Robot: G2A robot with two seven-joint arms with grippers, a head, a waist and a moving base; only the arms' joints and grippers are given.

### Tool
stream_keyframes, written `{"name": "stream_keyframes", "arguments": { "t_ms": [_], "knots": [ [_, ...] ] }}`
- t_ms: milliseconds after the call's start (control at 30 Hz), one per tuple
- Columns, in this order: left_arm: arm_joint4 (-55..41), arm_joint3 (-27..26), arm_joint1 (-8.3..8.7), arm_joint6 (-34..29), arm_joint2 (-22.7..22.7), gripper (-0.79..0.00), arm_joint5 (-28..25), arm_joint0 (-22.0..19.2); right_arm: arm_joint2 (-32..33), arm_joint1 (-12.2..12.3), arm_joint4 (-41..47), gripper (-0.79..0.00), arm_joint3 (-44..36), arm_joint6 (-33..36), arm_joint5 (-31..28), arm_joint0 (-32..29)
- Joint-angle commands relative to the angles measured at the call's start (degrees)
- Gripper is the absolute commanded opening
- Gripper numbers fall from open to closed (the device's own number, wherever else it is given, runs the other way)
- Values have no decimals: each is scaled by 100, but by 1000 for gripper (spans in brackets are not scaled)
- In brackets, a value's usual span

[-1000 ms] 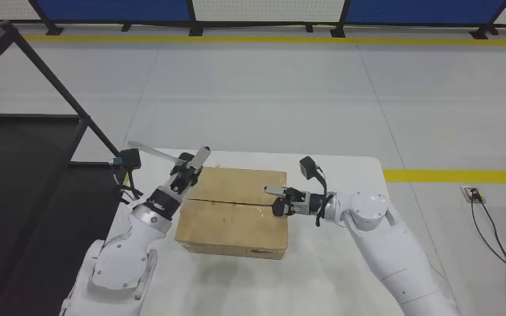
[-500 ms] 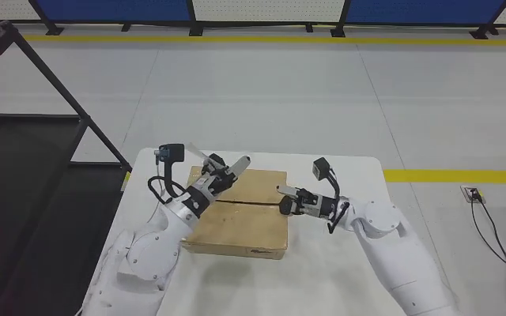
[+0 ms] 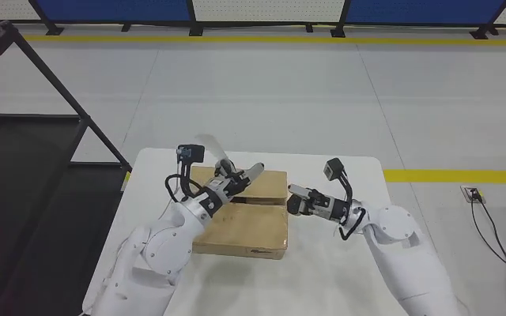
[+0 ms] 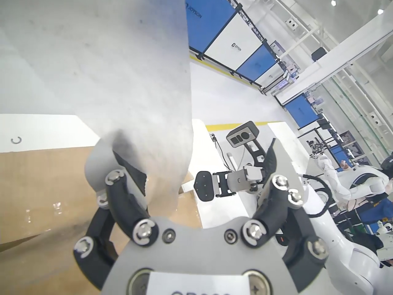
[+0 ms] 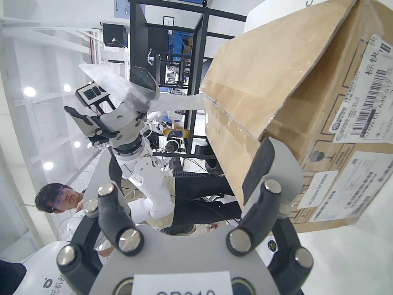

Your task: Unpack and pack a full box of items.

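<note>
A brown cardboard box (image 3: pixel 237 225) (image 4: pixel 46 191) (image 5: pixel 261 72) with shipping labels sits mid-table, its top flaps lying nearly flat along a centre seam. My left gripper (image 3: pixel 239 174) (image 4: pixel 190 155) (image 5: pixel 112 102) hovers open above the box's far half. A translucent strip of tape (image 3: pixel 209 146) (image 4: pixel 122 62) (image 5: pixel 107 76) clings to one of its fingers and stands up from it. My right gripper (image 3: pixel 294 192) (image 5: pixel 187 161) (image 4: pixel 205 185) is open just off the box's right side, one finger beside the upper corner.
The white table (image 3: pixel 332 268) has bare surface to the right of the box and in front of it. A black metal frame (image 3: pixel 55 87) stands off the table's left side. The box nearly reaches the table's far edge.
My left gripper swung right from the box's left corner to above its far half, carrying the tape strip. My right gripper drew back rightward off the box top.
</note>
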Motion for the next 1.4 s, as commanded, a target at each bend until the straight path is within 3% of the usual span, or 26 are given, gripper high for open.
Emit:
{"name": "stream_keyframes", "arguments": {
  "t_ms": [0, 400, 767, 1100, 1300, 1367],
  "knots": [
    [61, 35, -7, -38, 42, 0, 16, -36, 52, 21, 19, 0, -35, 28, 5, -32],
    [445, 357, -73, -286, 398, 0, 216, -346, 183, 97, 118, 0, -2, 77, -36, -111],
    [974, 1011, -231, -604, 1128, 0, 455, -910, 490, 207, 242, 0, -156, 50, -171, -456],
    [2103, 1188, -288, -594, 1579, 0, 213, -1024, 586, 267, 353, 0, -191, 44, -254, -624],
    [3313, 1156, -269, 159, 1722, 0, -4, -868, 533, 277, 415, 0, -128, 48, -278, -589],
    [3234, 1132, -285, 339, 1701, 0, -44, -792, 519, 281, 425, 0, -108, 44, -284, -576]
  ]
}}
